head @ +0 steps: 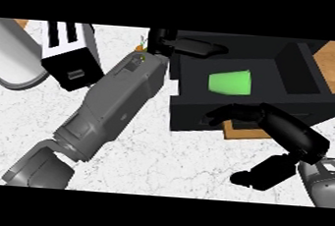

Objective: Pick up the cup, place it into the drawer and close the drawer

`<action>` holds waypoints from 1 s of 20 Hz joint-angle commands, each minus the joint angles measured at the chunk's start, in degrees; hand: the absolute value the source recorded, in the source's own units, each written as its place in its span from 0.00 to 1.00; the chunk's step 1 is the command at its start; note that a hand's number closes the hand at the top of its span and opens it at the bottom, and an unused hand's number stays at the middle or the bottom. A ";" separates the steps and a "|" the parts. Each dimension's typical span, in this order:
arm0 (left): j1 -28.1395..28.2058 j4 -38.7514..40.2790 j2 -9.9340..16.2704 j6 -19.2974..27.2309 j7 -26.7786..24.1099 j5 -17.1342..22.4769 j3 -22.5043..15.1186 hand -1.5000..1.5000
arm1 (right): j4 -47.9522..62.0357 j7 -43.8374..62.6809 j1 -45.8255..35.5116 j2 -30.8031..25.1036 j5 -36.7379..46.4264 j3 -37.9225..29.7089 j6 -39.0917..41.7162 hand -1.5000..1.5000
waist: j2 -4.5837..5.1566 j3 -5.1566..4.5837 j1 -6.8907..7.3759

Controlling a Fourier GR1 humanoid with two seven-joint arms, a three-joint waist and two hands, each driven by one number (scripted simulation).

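head view: the drawer (302,97) is the landmark here, a black open box standing out over the white marbled worktop (167,154). the green cup (230,82) lies on its side inside the drawer, on the drawer's floor near the middle, touching neither hand.

the left hand (193,47) is at the drawer's far left corner, at the end of a long grey forearm that crosses the worktop from the lower left. its fingers (204,48) lie straight and close together, stretched out flat over the drawer's back rim, pinching nothing. whether they touch the rim cannot be told.

the right hand (271,123) is at the drawer's front wall, coming in from the lower right. its fingers (232,113) are curved and bunched together against the upper edge of the front wall, in front of its outer face; the thumb (257,176) hangs apart below, over the worktop, well clear of the drawer. a strip of brown shows just under the front wall, beneath these fingers.

left of the drawer, beyond the left forearm, stands a black and white toaster (71,51). further left of it is a large white cylinder (11,52) at the worktop's edge. a small orange thing (140,47) peeks out just beside the left wrist, too hidden to name.
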 commanded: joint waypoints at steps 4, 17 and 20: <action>3.23 -1.03 0.14 -3.51 -2.97 0.95 1.78 0.00 | 15.00 -4.90 -1.27 2.23 17.33 5.11 -7.73 0.00 | -0.33 0.00 5.58; 14.78 -13.00 4.78 -7.47 -1.04 1.10 1.05 0.00 | 57.96 -25.34 -15.62 6.60 28.21 3.51 -20.36 1.00 | -0.48 0.17 10.84; 16.84 -13.32 6.34 -9.73 -1.80 1.27 1.39 0.00 | 63.47 -30.28 -21.31 5.68 25.51 -1.39 -21.17 1.00 | 0.29 0.21 11.09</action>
